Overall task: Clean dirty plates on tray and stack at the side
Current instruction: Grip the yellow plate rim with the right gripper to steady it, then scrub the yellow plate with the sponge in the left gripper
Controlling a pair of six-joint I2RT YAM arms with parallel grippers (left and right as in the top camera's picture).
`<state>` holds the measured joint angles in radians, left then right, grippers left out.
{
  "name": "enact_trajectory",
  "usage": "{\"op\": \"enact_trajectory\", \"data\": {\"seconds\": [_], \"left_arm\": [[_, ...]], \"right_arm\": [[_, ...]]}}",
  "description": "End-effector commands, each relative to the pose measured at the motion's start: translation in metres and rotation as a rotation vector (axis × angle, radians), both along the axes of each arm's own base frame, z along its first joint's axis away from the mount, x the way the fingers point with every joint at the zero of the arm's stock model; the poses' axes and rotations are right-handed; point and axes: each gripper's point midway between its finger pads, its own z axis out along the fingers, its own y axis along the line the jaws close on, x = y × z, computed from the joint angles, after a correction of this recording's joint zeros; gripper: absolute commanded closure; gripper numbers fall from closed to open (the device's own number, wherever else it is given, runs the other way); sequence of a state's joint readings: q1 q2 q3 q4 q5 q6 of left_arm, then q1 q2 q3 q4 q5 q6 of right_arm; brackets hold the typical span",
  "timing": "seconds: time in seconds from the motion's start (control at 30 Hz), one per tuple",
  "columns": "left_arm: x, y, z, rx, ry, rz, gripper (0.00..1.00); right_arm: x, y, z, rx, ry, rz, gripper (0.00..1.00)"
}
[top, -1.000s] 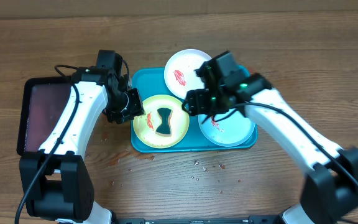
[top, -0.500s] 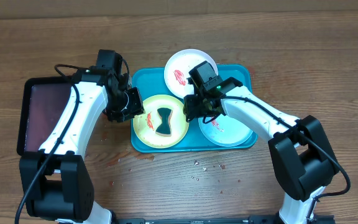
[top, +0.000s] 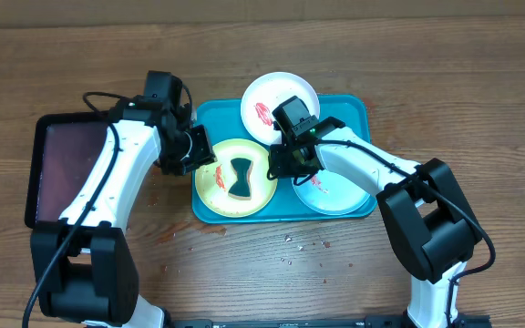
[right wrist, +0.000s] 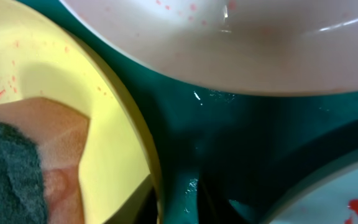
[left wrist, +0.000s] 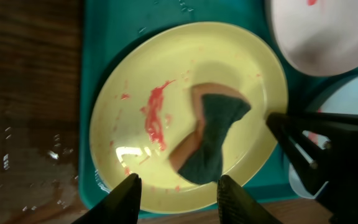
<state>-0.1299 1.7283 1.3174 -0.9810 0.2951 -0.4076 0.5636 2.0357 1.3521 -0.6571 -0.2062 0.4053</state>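
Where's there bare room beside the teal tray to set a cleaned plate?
Bare wooden table lies right of the teal-blue plastic tray and along its near edge. A black rectangular tray fills the left. The teal tray is crowded: white plate, yellow-green plate with dark sponge, mint plate.

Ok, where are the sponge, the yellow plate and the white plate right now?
sponge (left wrist: 213,134), left wrist view, its dark green face.
yellow plate (left wrist: 166,62), left wrist view, bare upper surface.
white plate (top: 276,91), overhead view, bare upper part.

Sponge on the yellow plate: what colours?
Sponge: dark green over tan foam; left wrist view.
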Motion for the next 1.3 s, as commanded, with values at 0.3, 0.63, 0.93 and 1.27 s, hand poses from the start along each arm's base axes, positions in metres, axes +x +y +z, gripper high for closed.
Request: {"op": "enact_trajectory", "data": {"seconds": [0.3, 0.63, 0.93, 1.27], "left_arm": [[-0.008, -0.049, -0.031, -0.020, -0.034, -0.079, 0.64], [-0.010, -0.051, -0.042, -0.009, -0.043, -0.088, 0.64], [-0.013, -0.055, -0.069, 0.021, -0.082, -0.026, 0.66], [-0.008, -0.074, -0.069, -0.001, -0.142, -0.067, 0.65]], "right_arm": [[-0.012, -0.002, -0.013, -0.017, 0.063, -0.005, 0.96], [-0.014, 0.000, -0.012, -0.004, 0.073, -0.005, 0.96], [-0.014, 0.000, -0.012, -0.003, 0.074, -0.004, 0.96], [-0.015, 0.000, -0.012, -0.004, 0.077, -0.004, 0.96]]}}
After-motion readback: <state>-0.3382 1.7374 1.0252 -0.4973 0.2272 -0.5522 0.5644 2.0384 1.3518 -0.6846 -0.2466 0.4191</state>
